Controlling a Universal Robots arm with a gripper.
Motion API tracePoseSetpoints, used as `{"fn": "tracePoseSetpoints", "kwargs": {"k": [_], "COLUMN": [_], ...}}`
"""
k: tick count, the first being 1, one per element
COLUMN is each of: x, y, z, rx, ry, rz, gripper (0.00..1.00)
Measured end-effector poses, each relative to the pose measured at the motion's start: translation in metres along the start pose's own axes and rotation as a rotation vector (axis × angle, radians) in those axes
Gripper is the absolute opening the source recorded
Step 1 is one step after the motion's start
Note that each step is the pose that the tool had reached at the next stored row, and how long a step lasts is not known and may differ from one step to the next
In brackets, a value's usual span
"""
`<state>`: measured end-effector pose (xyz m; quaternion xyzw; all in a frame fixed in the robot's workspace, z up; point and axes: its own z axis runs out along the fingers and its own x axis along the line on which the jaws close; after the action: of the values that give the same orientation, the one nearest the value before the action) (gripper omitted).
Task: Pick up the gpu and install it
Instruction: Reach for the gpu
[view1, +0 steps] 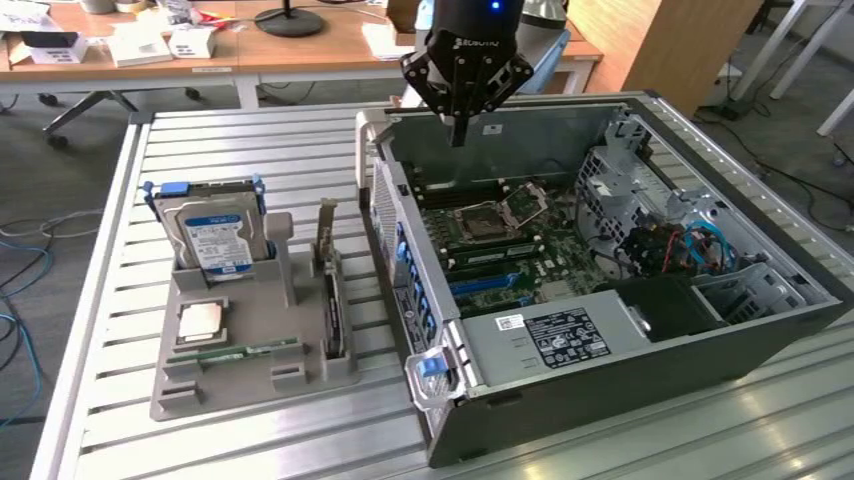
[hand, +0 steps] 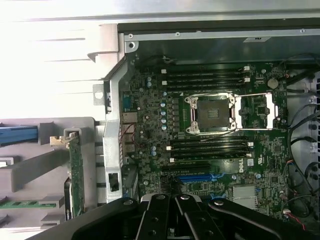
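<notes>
**Exterior view.** The claw (view1: 458, 132) is hanging above the far wall of the open computer case (view1: 747, 330). Its black fingers are pressed together to a point and are gripping nothing. The gpu (view1: 330, 290) is standing on its long edge in a slot of the grey moulded holder (view1: 254, 385). It is sitting on the exterior view's left of the case, well apart from the claw. It is presenting as a thin, flat card with a dark face and a silvery metal bracket at its far end. In the same holder a blue-labelled hard drive (view1: 214, 240) is standing upright. A square processor (view1: 200, 320) and a narrow green RAM stick (view1: 234, 352) are lying flat beside it. Holder and case are resting on a ribbed, pale metal surface (view1: 200, 140).

**Wrist view.** The claw (hand: 175, 210) is showing as black jointed links meeting in the middle, closed and empty. Beyond it the green motherboard (hand: 150, 125) is lying inside the case. The board is carrying a metal-framed processor socket (hand: 212, 112), dark memory slots and a blue expansion slot (hand: 200, 177). The gpu (hand: 75, 175) is appearing edge-on as a narrow green strip in the holder, outside the case's sheet-metal wall.
</notes>
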<state>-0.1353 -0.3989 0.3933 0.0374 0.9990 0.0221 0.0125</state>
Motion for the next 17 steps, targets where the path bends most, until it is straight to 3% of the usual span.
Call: {"fn": "tracePoseSetpoints", "kwargs": {"k": [17], "x": [0.033], "y": [-0.0024], "z": [-0.0008], "rx": [0.0000], "ry": [0.0000], "rz": [0.000], "gripper": [0.11]}}
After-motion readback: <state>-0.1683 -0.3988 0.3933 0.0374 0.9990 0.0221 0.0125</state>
